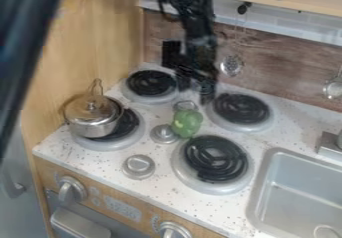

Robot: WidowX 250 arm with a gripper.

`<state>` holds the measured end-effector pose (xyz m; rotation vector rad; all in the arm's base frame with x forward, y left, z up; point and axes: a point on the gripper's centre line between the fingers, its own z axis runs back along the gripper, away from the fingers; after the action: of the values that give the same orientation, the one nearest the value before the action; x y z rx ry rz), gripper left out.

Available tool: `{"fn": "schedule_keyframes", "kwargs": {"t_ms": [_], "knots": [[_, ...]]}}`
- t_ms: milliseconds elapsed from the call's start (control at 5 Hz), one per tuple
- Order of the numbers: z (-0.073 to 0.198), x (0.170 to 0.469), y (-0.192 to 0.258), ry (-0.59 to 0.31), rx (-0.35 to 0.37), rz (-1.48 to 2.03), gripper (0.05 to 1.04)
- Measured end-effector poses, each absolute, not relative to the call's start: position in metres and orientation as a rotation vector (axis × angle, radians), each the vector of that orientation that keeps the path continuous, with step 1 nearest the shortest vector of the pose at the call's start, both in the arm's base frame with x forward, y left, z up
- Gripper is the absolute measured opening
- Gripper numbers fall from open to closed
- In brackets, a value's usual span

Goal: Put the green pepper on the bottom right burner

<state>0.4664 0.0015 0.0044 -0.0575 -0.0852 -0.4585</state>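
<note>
With my pincer (196,95) spread and seemingly empty above the green pepper (187,123), which sits just beside the bottom right burner (215,158), I judge grasping the step in hand (lifting comes after), so I should descend, centred around it, before closing.

Wall (280,66): faced in brown wood grain, topped by white tiles (294,26)
Side panel (80,47): finished in pale wood
Counter (290,127): white with dark speckles
</note>
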Motion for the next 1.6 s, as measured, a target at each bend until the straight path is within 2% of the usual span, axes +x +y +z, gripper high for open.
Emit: {"fn": "schedule_keyframes", "kwargs": {"t_ms": [800, 1000, 1200, 1400, 1600], "knots": [[-0.041, 0.464, 0.000, 0.112, -0.122, -0.460, 0.998], [-0.043, 0.460, 0.001, 0.133, -0.120, -0.477, 0.938], [-0.043, 0.459, 0.000, 0.148, -0.095, -0.529, 0.792], [-0.033, 0.453, -0.015, 0.113, -0.052, -0.611, 0.791], [-0.016, 0.443, -0.050, 0.048, -0.003, -0.716, 0.791]]}}
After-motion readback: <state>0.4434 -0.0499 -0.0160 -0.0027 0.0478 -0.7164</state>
